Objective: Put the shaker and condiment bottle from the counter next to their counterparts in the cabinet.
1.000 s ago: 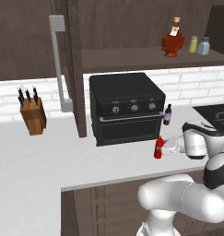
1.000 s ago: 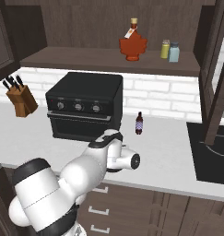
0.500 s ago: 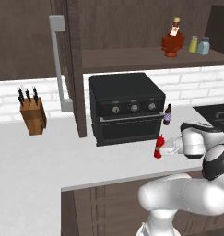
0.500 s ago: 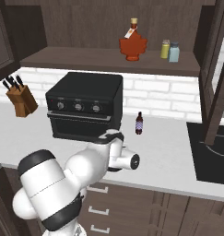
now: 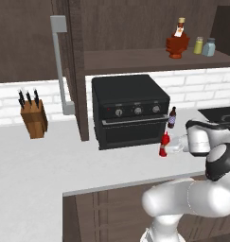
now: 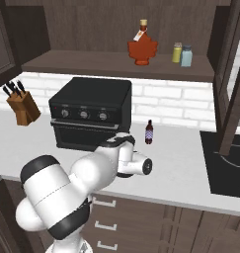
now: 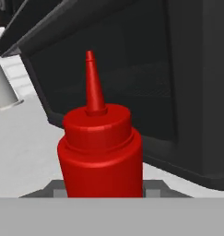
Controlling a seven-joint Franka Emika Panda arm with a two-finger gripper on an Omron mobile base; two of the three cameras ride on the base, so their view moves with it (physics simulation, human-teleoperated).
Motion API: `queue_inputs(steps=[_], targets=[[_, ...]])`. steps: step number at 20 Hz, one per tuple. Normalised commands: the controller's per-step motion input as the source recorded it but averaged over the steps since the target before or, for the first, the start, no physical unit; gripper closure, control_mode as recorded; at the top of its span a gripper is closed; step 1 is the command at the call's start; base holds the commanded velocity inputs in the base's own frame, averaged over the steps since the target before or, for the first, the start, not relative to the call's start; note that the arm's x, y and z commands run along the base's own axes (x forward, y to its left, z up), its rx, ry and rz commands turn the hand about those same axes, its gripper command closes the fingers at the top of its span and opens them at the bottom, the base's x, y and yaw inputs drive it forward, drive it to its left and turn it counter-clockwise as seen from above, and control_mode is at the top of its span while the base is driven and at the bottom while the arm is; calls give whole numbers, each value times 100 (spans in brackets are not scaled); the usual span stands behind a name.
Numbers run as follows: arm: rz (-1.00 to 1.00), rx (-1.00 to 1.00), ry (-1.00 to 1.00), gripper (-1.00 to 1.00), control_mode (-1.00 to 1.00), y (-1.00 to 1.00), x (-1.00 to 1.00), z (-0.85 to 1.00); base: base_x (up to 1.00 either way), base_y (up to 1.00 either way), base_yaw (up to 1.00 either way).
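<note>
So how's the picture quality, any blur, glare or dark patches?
Hand view: the red bottle is close and sharp, with a soft sheen; the oven behind is flat black. Left base view: even light, the cabinet interior dim. Right base view: even light, no glare.

Glossy white arm segments — dark rounded joints.

The white counter [image 5: 50,165] carries a knife block [image 5: 33,118] at far left, a black oven [image 5: 130,109], the red condiment bottle [image 5: 163,144] just before it, and a small dark bottle [image 5: 172,118] to its right.
</note>
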Motion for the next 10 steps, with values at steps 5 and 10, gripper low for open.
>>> queue_inputs(steps=[5, 10], targets=[[-9, -13, -20, 100, -100, 0, -28, 77, 0, 0, 0], [-18, -11, -5, 100, -100, 0, -20, 72, 0, 0, 0]])
